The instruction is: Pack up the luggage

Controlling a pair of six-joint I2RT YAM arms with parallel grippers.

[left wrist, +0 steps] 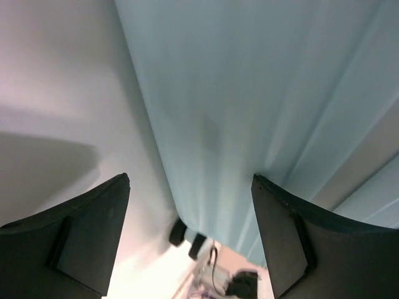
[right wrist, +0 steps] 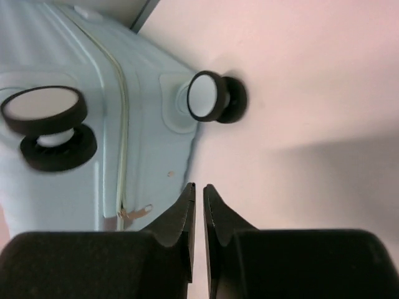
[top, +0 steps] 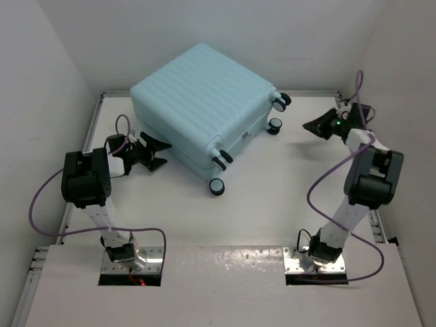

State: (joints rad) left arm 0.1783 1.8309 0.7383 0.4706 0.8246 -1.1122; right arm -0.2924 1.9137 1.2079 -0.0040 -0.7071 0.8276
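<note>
White tabletop [top: 225,218] walled by pale panels [top: 204,27], holding: luggage [top: 204,102], closed, lying flat at far centre, wheels [top: 216,187] facing the near right; left gripper [top: 165,154] just beside its near-left edge, fingers [left wrist: 81,237] spread wide; right gripper [top: 310,126] apart beyond the wheels, fingers pressed together on nothing.

My fingers [left wrist: 87,237] are matt black plastic. The luggage [top: 204,102] has a smooth, ribbed, faintly glossy hard shell. The desk [top: 225,218] is matt white.
</note>
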